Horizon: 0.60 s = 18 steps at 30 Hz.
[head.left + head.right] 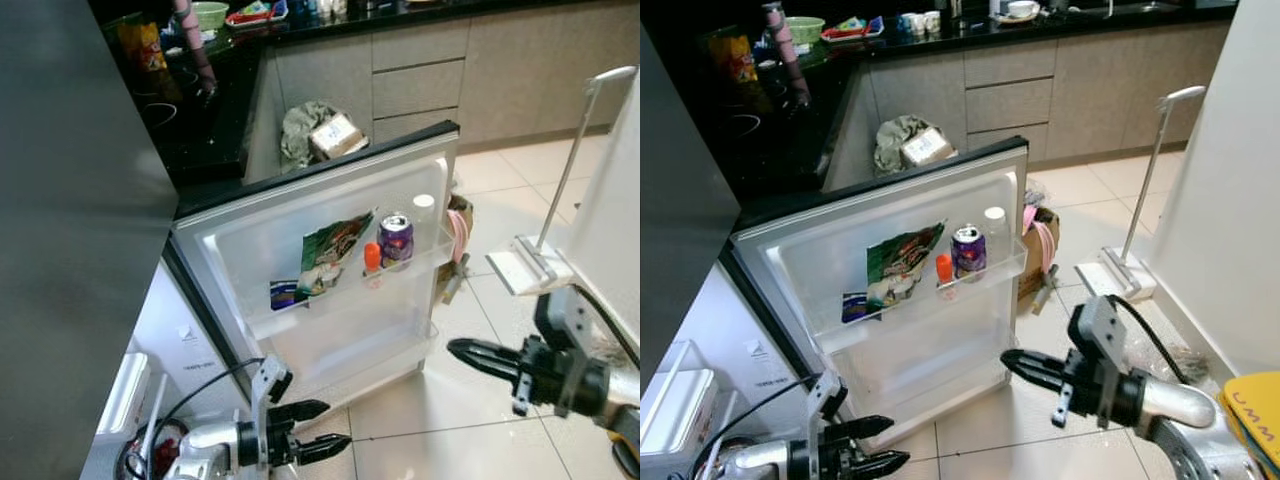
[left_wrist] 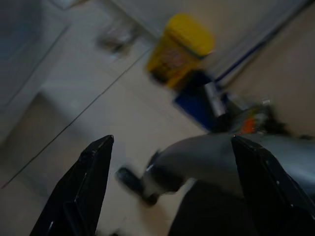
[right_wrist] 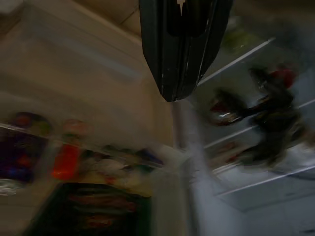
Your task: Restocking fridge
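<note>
Fridge door open, shelf part stocked, both my grippers empty.

I see the white plastic fridge door (image 1: 330, 215) swung wide; its clear shelf holds a purple can (image 1: 396, 240), a crinkly green packet (image 1: 332, 254) and an orange-capped bottle (image 1: 372, 262). My left gripper (image 1: 308, 430) is spread, my right gripper (image 1: 1032, 368) pressed together, carrying nothing; I judge restocking unfinished.

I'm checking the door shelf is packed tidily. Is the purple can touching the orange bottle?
Cannot tell. In the left eye view the can and the bottle overlap side by side, showing neither contact nor a gap plainly.
</note>
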### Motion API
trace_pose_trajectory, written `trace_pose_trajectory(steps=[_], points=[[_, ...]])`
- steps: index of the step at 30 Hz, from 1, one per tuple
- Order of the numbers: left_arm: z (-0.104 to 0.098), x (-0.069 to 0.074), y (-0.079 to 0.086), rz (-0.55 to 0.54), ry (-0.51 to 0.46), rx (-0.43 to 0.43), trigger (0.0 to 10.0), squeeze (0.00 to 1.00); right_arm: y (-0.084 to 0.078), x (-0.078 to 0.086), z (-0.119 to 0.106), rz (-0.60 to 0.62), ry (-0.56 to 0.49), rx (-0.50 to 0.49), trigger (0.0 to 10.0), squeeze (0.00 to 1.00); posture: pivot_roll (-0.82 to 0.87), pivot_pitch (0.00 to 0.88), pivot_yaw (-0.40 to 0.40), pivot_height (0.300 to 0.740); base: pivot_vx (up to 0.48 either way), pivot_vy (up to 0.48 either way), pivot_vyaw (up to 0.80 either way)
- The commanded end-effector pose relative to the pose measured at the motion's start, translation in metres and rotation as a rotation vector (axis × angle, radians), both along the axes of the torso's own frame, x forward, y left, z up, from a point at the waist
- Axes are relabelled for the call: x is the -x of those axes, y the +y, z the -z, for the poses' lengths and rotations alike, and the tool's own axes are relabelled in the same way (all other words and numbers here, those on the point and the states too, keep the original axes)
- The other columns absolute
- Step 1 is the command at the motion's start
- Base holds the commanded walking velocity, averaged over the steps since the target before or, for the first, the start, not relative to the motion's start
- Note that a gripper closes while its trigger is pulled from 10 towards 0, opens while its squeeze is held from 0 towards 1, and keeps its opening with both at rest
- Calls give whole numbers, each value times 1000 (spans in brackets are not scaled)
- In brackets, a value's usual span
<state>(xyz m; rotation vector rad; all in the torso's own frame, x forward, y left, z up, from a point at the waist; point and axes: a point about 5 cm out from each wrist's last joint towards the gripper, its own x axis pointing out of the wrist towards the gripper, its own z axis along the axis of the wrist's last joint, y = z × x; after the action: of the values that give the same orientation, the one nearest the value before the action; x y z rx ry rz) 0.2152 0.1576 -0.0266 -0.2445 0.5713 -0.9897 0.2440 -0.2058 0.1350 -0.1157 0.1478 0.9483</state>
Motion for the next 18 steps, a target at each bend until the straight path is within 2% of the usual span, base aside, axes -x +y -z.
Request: trace_pose_trajectory(steps=[1,2,3,5,6,8,10,11,12,15,16,18], points=[[7,1,1,-47,11,-73,10000,0,5,-5,4,13,-10,16,10000,0,-143,0,88,740,0,0,0],[12,3,3,-85,29,-118,10000,0,9,-10,6,23,-20,19,10000,0,-146,0,91,740,0,0,0],[12,3,3,-85,29,-118,10000,0,9,-10,6,23,-20,19,10000,0,-146,0,91,740,0,0,0],[23,10,9,-175,81,-206,10000,0,24,-22,12,34,-43,23,10000,0,-146,0,91,740,0,0,0],[23,10,9,-175,81,-206,10000,0,24,-22,12,34,-43,23,10000,0,-146,0,91,740,0,0,0],[30,16,13,-232,106,-268,10000,0,36,-31,14,38,-61,15,10000,0,-139,0,89,740,0,0,0],[38,24,21,-310,134,-358,10000,0,50,-46,14,48,-83,10,10000,0,-128,0,84,740,0,0,0],[38,24,21,-310,134,-358,10000,0,50,-46,14,48,-83,10,10000,0,-128,0,84,740,0,0,0],[41,27,26,-352,149,-384,10000,0,56,-55,13,67,-99,15,10000,0,-121,0,82,740,0,0,0],[44,32,32,-395,165,-418,10000,0,59,-69,11,121,-124,31,10000,0,-112,0,75,740,0,0,0],[46,35,34,-407,173,-425,10000,0,59,-73,10,137,-131,31,0,0,-106,0,72,740,0,0,0],[46,36,35,-417,177,-433,10000,0,60,-76,9,147,-137,31,0,0,-103,0,71,740,0,0,0]])
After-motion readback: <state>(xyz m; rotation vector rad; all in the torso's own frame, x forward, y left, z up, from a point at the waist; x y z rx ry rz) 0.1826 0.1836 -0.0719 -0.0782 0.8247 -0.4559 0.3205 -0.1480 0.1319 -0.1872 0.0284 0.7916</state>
